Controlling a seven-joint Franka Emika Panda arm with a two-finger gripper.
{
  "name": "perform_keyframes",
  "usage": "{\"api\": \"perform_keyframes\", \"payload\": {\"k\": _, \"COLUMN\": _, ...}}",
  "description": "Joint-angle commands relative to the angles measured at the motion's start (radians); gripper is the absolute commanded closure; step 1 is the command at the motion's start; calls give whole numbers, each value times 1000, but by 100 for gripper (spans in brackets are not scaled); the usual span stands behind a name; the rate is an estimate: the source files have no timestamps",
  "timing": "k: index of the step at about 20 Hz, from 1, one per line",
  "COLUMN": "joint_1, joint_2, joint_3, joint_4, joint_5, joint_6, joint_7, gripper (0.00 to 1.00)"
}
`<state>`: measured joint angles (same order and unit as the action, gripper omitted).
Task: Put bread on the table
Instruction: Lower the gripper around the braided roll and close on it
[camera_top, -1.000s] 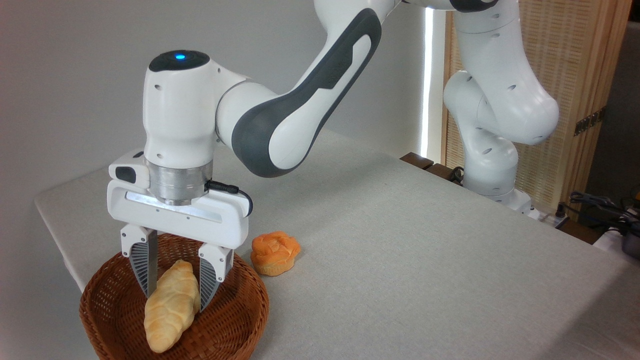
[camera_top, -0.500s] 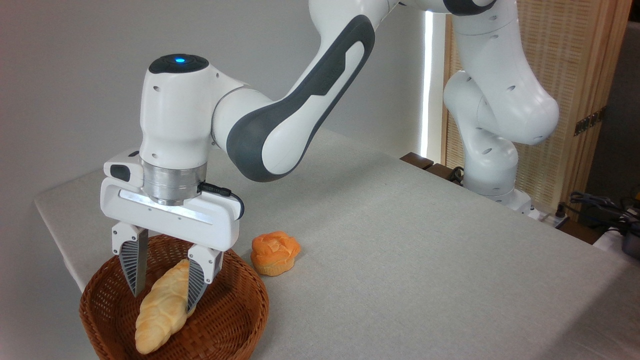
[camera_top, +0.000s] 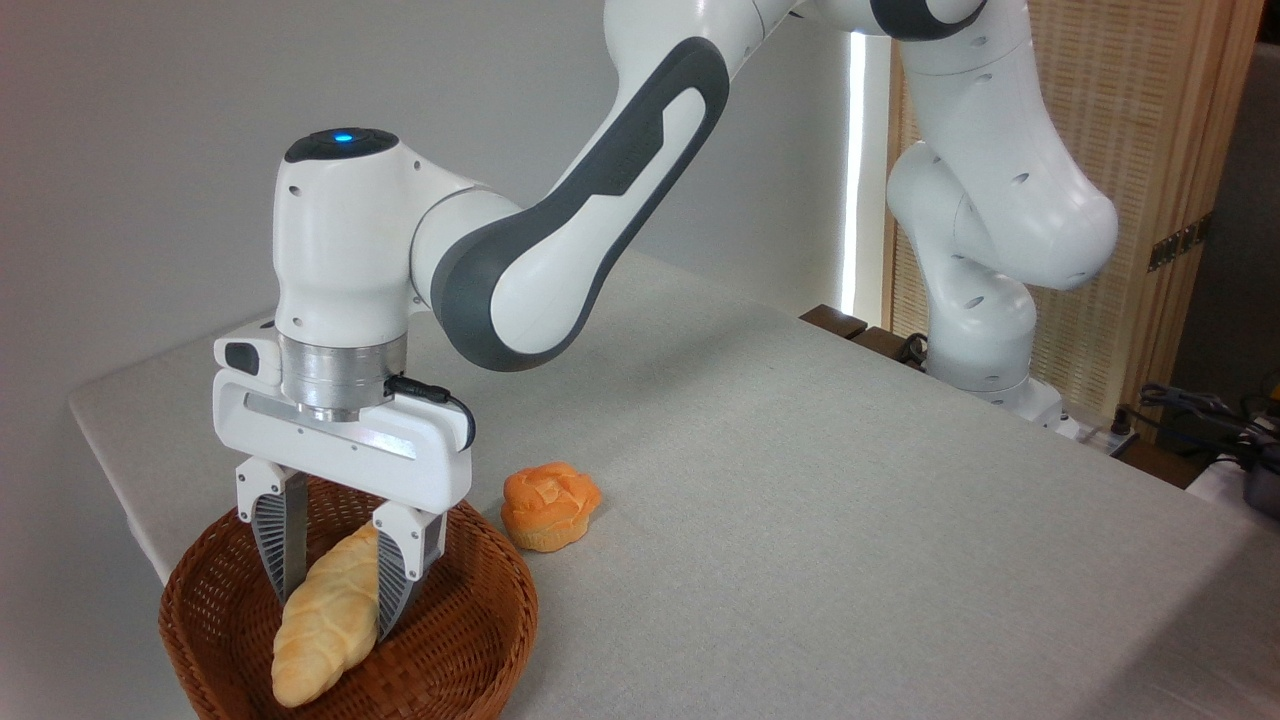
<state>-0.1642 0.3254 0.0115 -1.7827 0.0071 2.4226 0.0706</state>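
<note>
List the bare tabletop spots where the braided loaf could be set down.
Free: the grey fabric table from the round orange bun rightward to the white arm's base, plus the strip behind the gripper. Crowded: the front-left corner, taken by the brown wicker basket holding the pale golden braided loaf, bun just beside it.

One fixed camera watched me from the front-left, raised a little and looking down across the bench (camera_top: 800, 480) toward my base by the far wall, close enough that my fingers (camera_top: 285, 550) and the basket (camera_top: 470, 640) filled its lower-left corner
</note>
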Motion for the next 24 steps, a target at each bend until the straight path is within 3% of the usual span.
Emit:
{"api": "perform_keyframes", "payload": {"k": 1, "joint_1": 2, "joint_2": 6, "joint_3": -1, "joint_4": 14, "joint_5": 17, "joint_6": 12, "joint_7": -3, "gripper": 0}}
{"api": "perform_keyframes", "payload": {"k": 2, "joint_1": 2, "joint_2": 6, "joint_3": 1, "joint_4": 14, "joint_5": 16, "joint_6": 12, "joint_7": -2, "gripper": 0}}
{"api": "perform_keyframes", "payload": {"k": 3, "joint_1": 3, "joint_2": 6, "joint_3": 1, "joint_4": 14, "joint_5": 19, "joint_6": 13, "joint_7": 0, "gripper": 9}}
{"api": "perform_keyframes", "payload": {"k": 5, "joint_1": 3, "joint_2": 6, "joint_3": 1, "joint_4": 14, "joint_5": 37, "joint_6": 12, "joint_7": -2, "gripper": 38}}
{"api": "perform_keyframes", "payload": {"k": 7, "joint_1": 3, "joint_2": 6, "joint_3": -1, "joint_4": 14, "joint_5": 40, "joint_6": 13, "joint_7": 2, "gripper": 56}}
{"api": "perform_keyframes", "payload": {"k": 12, "joint_1": 8, "joint_2": 0, "joint_3": -1, "joint_4": 14, "joint_5": 39, "joint_6": 13, "joint_7": 11, "gripper": 58}}
{"api": "perform_keyframes", "payload": {"k": 17, "joint_1": 9, "joint_2": -2, "joint_3": -1, "joint_4": 14, "joint_5": 39, "joint_6": 13, "joint_7": 12, "gripper": 68}}
{"api": "perform_keyframes", "payload": {"k": 22, "joint_1": 9, "joint_2": -22, "joint_3": 1, "joint_4": 14, "joint_5": 36, "joint_6": 13, "joint_7": 11, "gripper": 65}}
{"api": "perform_keyframes", "payload": {"k": 24, "joint_1": 9, "joint_2": -64, "joint_3": 1, "joint_4": 14, "joint_5": 28, "joint_6": 4, "joint_7": 6, "gripper": 64}}
